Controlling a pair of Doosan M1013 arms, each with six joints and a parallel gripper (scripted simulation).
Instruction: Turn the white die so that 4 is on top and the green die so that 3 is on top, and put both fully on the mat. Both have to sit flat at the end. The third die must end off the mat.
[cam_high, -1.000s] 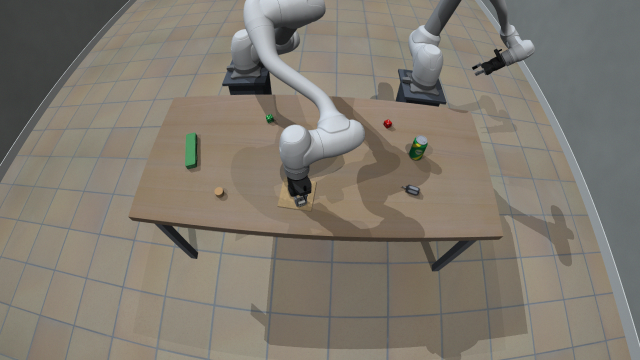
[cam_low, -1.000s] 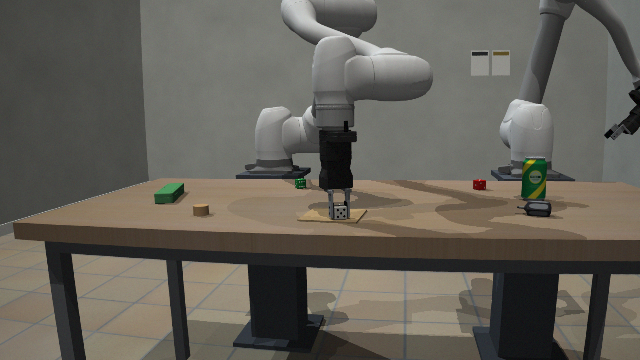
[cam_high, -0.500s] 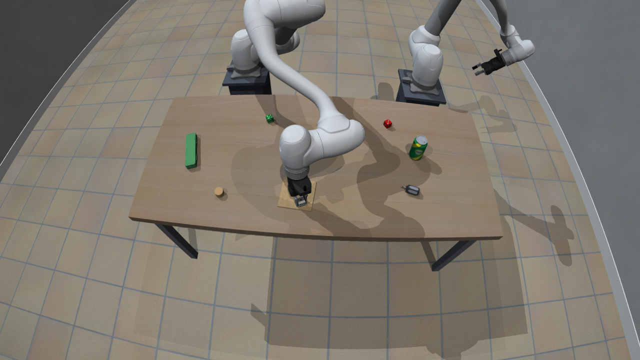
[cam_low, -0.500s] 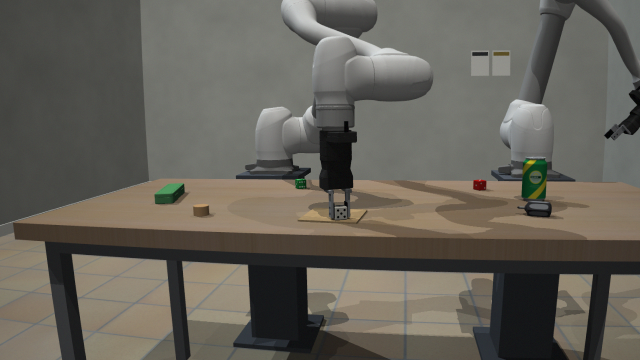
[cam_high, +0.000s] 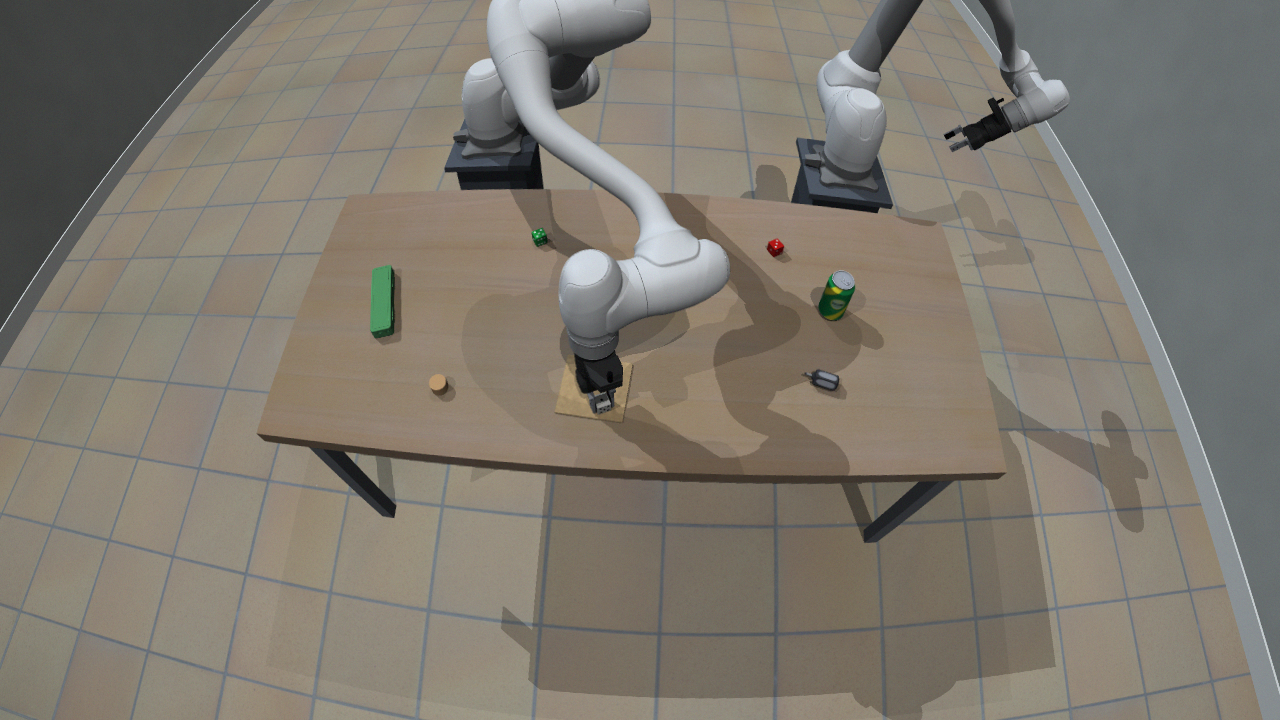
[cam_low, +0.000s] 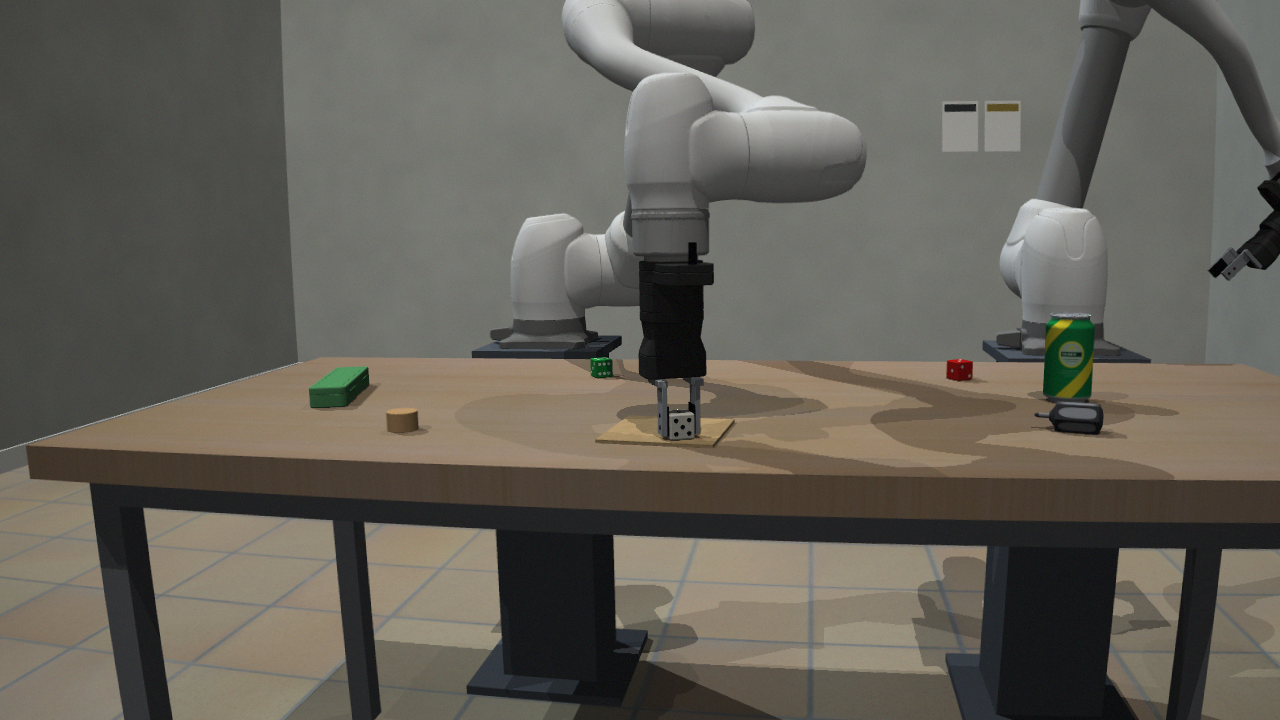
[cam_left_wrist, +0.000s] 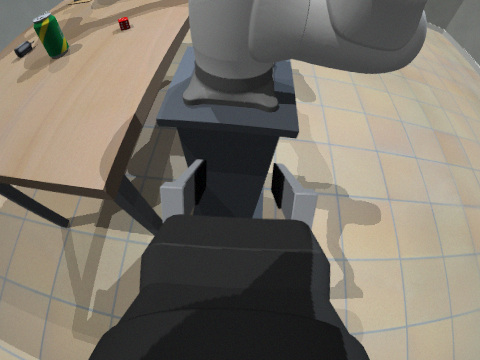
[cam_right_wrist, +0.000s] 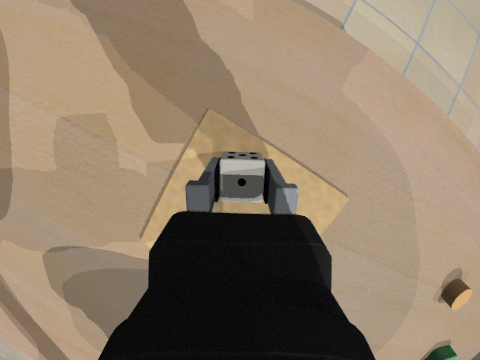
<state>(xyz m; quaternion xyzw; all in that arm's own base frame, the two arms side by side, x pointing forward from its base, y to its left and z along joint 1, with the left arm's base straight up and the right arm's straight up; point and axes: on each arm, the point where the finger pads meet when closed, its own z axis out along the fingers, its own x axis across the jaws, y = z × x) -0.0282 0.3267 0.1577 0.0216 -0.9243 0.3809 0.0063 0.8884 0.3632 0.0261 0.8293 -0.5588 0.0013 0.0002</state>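
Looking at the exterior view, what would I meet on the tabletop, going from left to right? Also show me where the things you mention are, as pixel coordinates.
Long green box (cam_high: 382, 300) (cam_low: 339, 386) → short tan wooden cylinder (cam_high: 437, 384) (cam_low: 401, 420) (cam_right_wrist: 457, 294) → small green die (cam_high: 538, 237) (cam_low: 601, 367) → white die with black dots (cam_high: 602, 404) (cam_low: 681, 425) (cam_right_wrist: 242, 181) → small red die (cam_high: 775, 247) (cam_low: 958, 369) (cam_left_wrist: 124, 23). The green-and-yellow can (cam_high: 836, 295) (cam_low: 1068, 356) (cam_left_wrist: 51, 36) and dark grey gadget (cam_high: 824, 380) (cam_low: 1077, 418) (cam_left_wrist: 23, 49) overlap there.

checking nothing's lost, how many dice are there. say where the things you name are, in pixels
3: the white die (cam_high: 602, 406) (cam_low: 682, 425) (cam_right_wrist: 242, 181) on the mat (cam_high: 572, 402) (cam_low: 626, 433) (cam_right_wrist: 320, 195), between the right end effector's fingers; the green die (cam_high: 539, 237) (cam_low: 601, 368) and red die (cam_high: 776, 247) (cam_low: 959, 369) (cam_left_wrist: 124, 23) on the table, off the mat. The arm could hide others.
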